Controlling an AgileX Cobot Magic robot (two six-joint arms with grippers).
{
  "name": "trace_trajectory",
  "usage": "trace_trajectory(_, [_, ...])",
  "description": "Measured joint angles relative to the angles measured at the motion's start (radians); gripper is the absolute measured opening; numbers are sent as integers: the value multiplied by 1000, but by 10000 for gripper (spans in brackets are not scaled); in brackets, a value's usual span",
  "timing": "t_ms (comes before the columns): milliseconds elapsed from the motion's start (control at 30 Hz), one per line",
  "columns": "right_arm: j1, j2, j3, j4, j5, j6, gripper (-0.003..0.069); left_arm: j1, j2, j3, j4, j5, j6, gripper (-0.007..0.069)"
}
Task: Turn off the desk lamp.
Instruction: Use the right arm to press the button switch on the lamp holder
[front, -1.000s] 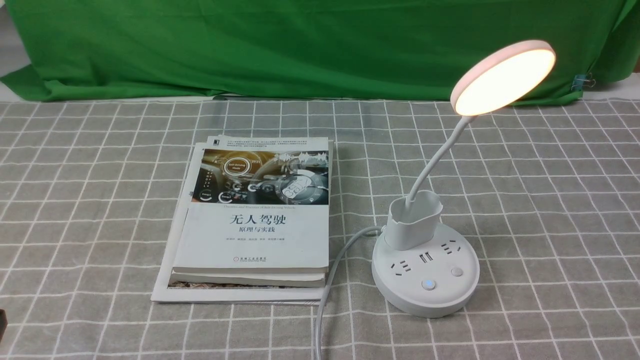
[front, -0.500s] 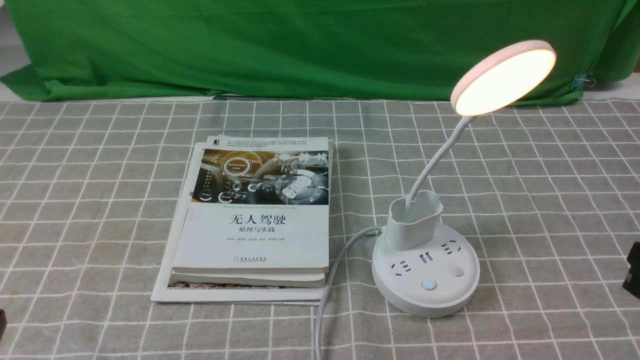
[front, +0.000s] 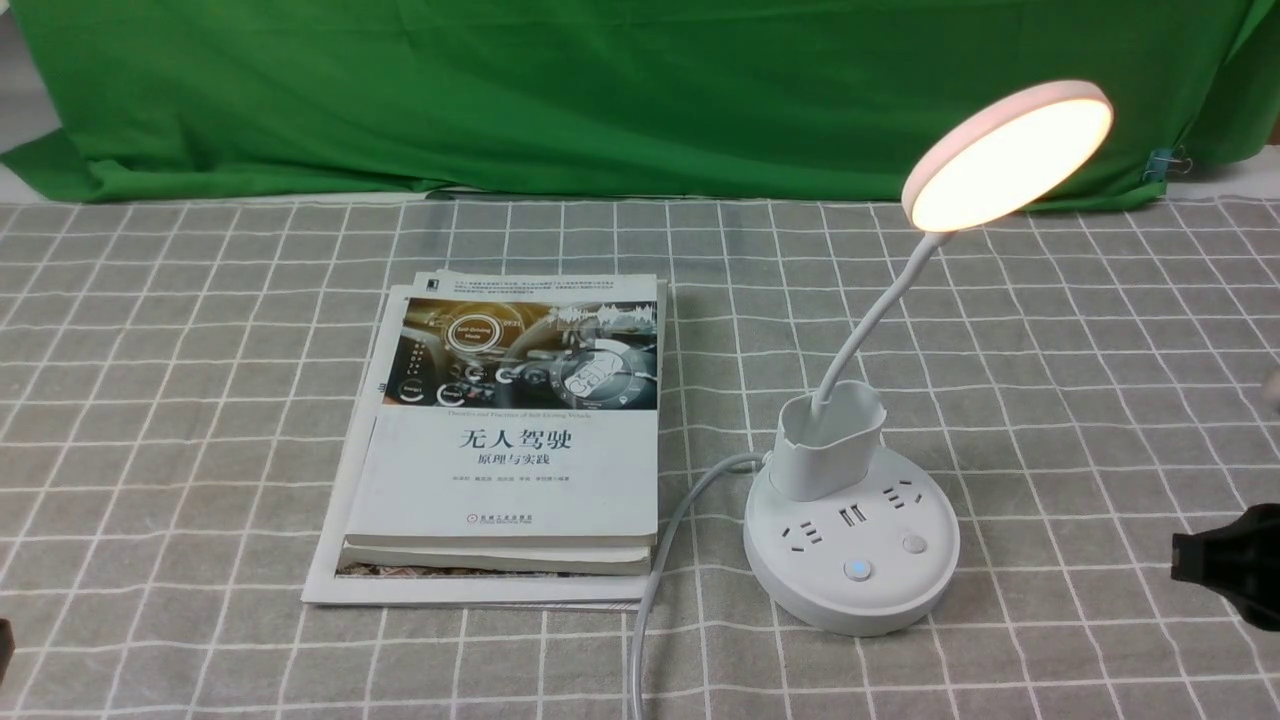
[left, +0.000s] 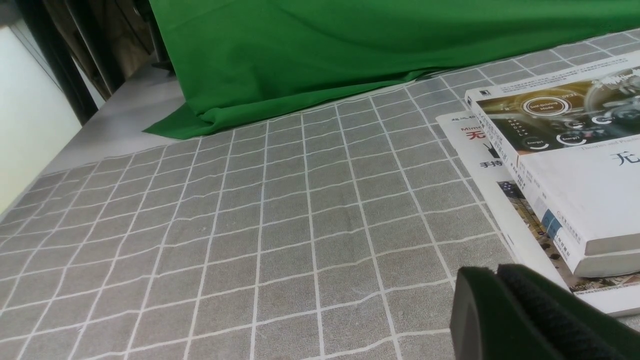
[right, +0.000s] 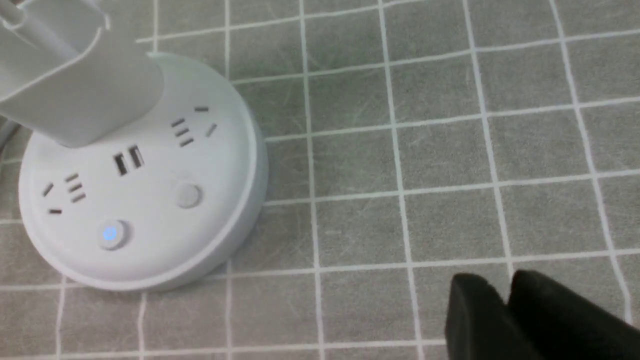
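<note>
White desk lamp (front: 830, 450), round socket base, disc head glowing, sits well left of the right gripper (right: 502, 282), whose black fingers (right: 475, 315) are part open on nothing. The 2 base buttons (right: 188, 195) sit close: an off-centre press could hit the wrong 1 or skid the base.

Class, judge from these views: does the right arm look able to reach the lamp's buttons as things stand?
Probably yes. The right tool is off to the right of the lamp, and only bare cloth lies between it and the buttons on the base's near side. The cup stands behind them.
</note>
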Motion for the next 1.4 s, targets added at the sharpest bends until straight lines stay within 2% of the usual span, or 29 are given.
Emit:
trace_trajectory(167, [81, 67, -8, 0, 39, -23, 146, 0, 0, 0, 0, 0, 0, 19])
trace_trajectory(333, [111, 132, -49, 1, 78, -36, 146, 0, 0, 0, 0, 0, 0, 19])
trace_trajectory(1400, [113, 160, -71, 1, 45, -57, 137, 0, 0, 0, 0, 0, 0, 19])
